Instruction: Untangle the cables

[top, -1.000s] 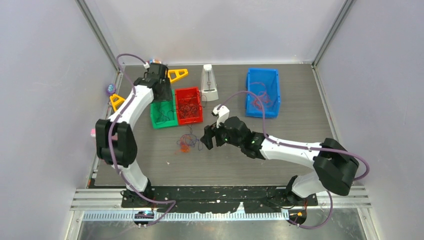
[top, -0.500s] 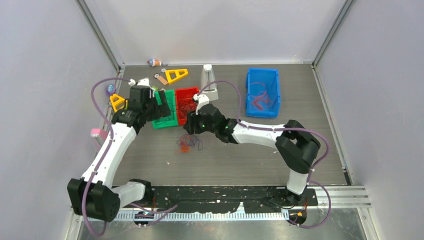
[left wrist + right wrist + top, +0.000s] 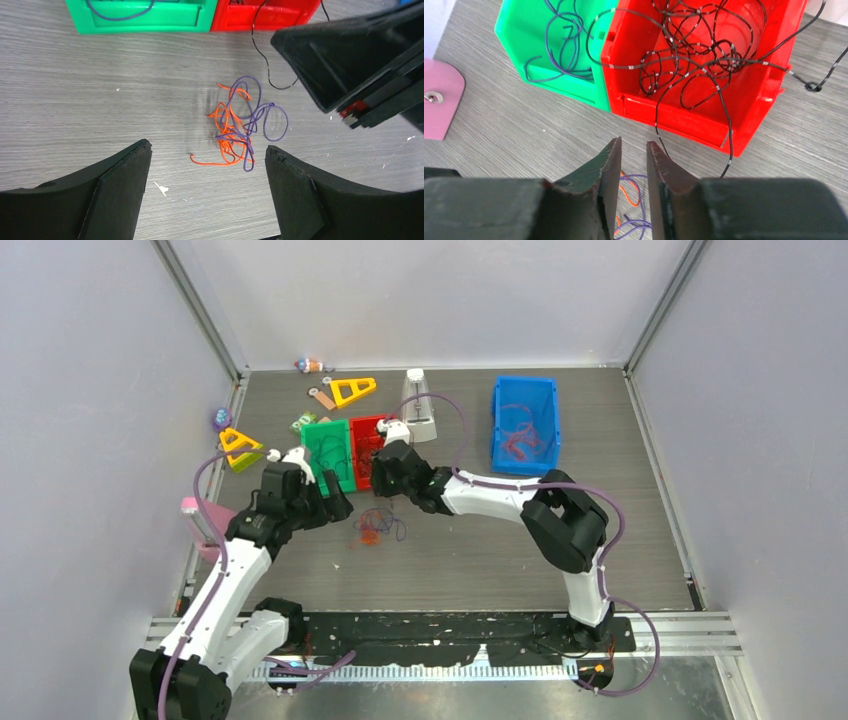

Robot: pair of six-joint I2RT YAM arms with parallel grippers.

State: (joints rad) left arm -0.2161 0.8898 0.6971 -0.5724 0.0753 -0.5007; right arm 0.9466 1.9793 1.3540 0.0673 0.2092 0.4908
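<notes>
The cables form a small orange and purple clump (image 3: 239, 127) lying loose on the table (image 3: 378, 528). My left gripper (image 3: 207, 150) is open, its wide jaws just short of the clump on the left (image 3: 337, 508). My right gripper (image 3: 634, 145) hovers above the clump by the red bin, its jaws a narrow gap apart with nothing between them (image 3: 383, 485). Orange and purple strands (image 3: 630, 192) show through that gap. Black cables (image 3: 694, 50) fill the red bin (image 3: 684, 112), and one black strand (image 3: 265, 65) trails out onto the table. A purple cable (image 3: 559, 45) lies in the green bin (image 3: 549, 82).
A blue bin (image 3: 525, 425) holding reddish strands stands at the back right. A white upright object (image 3: 420, 405) is behind the red bin. Yellow triangles (image 3: 352, 390) and small toys lie at the back left. A pink piece (image 3: 192, 508) sits at the left edge.
My left arm swung from the bins forward to the clump's left side, jaws open. My right gripper moved left and back toward the red bin, and its jaws narrowed.
</notes>
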